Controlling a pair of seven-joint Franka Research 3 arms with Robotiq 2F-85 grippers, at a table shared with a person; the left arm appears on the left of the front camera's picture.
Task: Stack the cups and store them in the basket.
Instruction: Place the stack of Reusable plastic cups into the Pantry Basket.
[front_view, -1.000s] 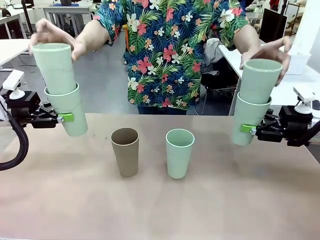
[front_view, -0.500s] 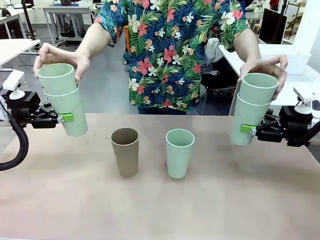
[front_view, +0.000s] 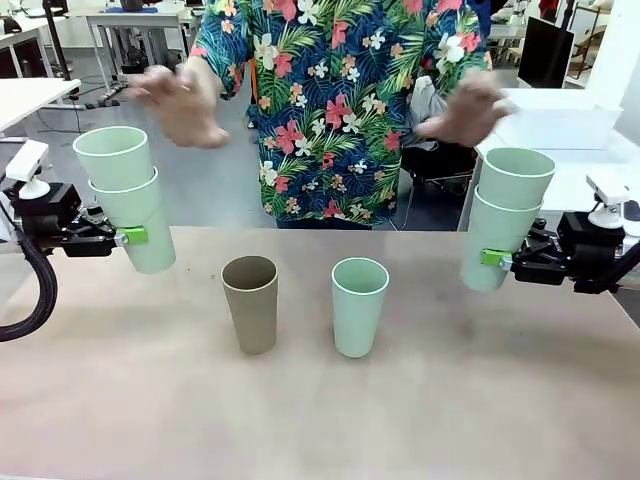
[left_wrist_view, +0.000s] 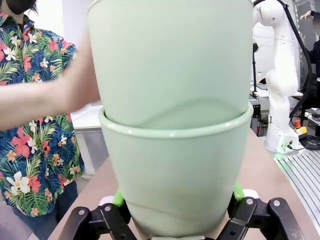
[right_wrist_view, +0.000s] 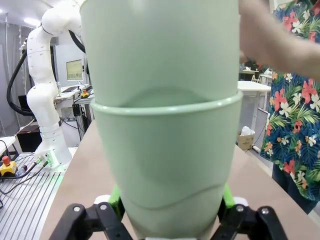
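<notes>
Left gripper squeezes the lower of two nested green cups, held up over the left side of the table. My right gripper grips its own green pair the same way on the right. The person's hands are up, off the cups. A brown cup and one more green cup stand apart on the table between my arms. I think we are mid-stacking. Next I should lower one pair into a standing cup, straight and slow.
</notes>
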